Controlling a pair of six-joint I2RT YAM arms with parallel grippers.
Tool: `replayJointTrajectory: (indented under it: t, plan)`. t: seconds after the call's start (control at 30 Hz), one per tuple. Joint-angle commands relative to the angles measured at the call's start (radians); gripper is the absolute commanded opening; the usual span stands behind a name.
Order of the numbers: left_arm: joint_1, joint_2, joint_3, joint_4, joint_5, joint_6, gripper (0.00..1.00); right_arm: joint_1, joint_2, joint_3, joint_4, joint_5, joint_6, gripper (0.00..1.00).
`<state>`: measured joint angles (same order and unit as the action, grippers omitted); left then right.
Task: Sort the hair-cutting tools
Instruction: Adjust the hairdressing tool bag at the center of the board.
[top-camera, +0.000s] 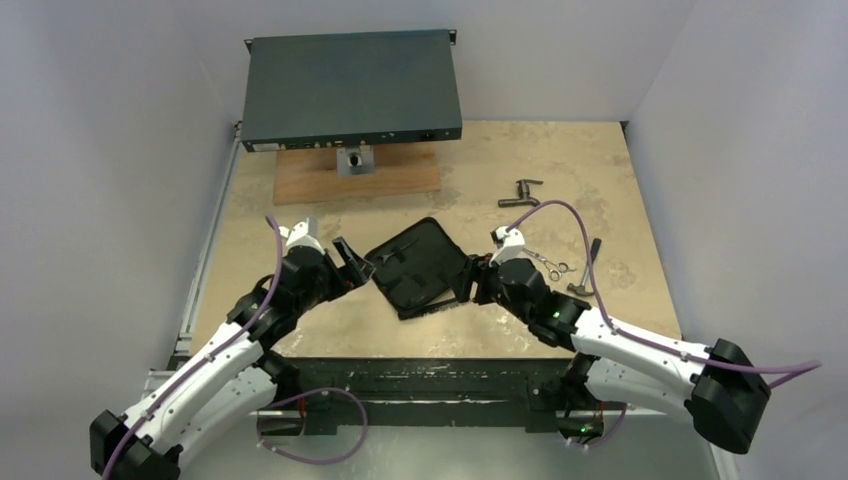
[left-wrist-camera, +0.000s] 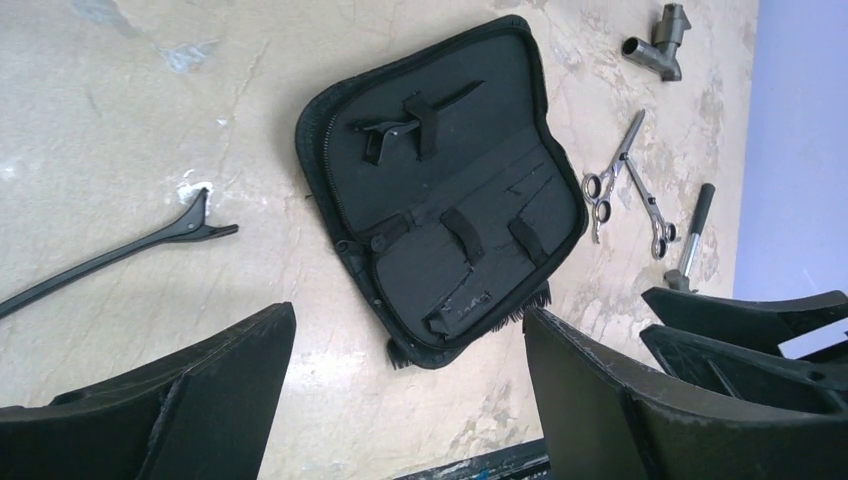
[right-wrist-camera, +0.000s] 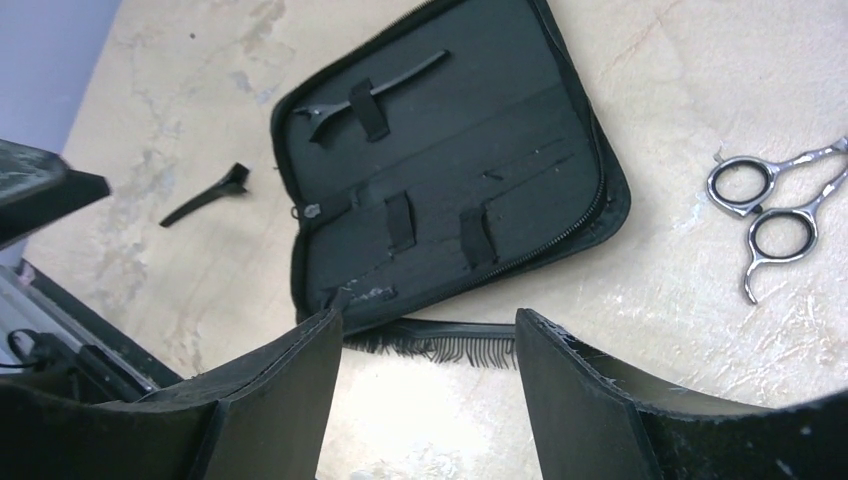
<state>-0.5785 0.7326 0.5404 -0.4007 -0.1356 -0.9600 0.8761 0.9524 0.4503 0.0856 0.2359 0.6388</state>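
Your left gripper (left-wrist-camera: 405, 318) stands wide with nothing between its fingers, hanging just off the left side of the open case (left-wrist-camera: 500, 120). Your right gripper (right-wrist-camera: 428, 318) is spread too and grips nothing. It hangs well above the table at the case's near right corner. The comb (right-wrist-camera: 440, 345) lies on the table right across that gap, with its spine tucked along the case's edge and its teeth pointing away from the case. Neither finger touches it.

One strapped clip (left-wrist-camera: 380, 128) sits under an elastic loop in one half of the case. A loose clip (left-wrist-camera: 120, 255) lies on the table to the left of the case, apart from it and near your left gripper. The scissors (left-wrist-camera: 627, 160) lie flat to the right of the case, just beside a hammer (left-wrist-camera: 697, 215). A T fitting (left-wrist-camera: 660, 45) rests farther back on the same side.
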Motion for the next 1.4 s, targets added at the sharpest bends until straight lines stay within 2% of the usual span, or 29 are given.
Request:
replayJointTrajectory:
  t: [0.0,0.2,0.4,0.53,0.67,0.93,1.03,1.2,1.37]
  plan:
    - [-0.005,-0.065,-0.035,-0.086,-0.055,0.001,0.85,0.009,0.038,-0.013,0.004,0.026,-0.003,0.63]
    - [-0.004,-0.088,-0.074,-0.093,-0.047,-0.022,0.84,0.01,0.065,-0.081,0.049,-0.009,0.072,0.61]
    - [-0.005,-0.082,-0.094,-0.071,-0.025,-0.028,0.82,0.012,-0.029,-0.161,0.027,-0.009,0.176,0.6]
    - [-0.005,-0.08,-0.121,-0.03,0.014,-0.012,0.77,0.012,-0.04,-0.194,0.002,0.012,0.272,0.58]
    - [-0.031,-0.047,-0.147,0.012,0.066,0.0,0.7,0.011,0.005,-0.177,0.003,0.033,0.265,0.57]
    - [-0.043,0.013,-0.167,0.093,0.109,-0.013,0.71,0.009,0.033,-0.159,0.184,-0.007,0.247,0.62]
    - [-0.044,0.074,-0.171,0.188,0.12,-0.024,0.71,-0.032,0.079,-0.153,0.256,-0.057,0.263,0.64]
    - [-0.043,0.255,-0.127,0.257,0.11,-0.035,0.7,-0.189,0.216,-0.142,0.391,-0.225,0.281,0.62]
    - [-0.043,0.312,-0.123,0.31,0.114,-0.05,0.7,-0.221,0.329,-0.067,0.424,-0.26,0.237,0.56]
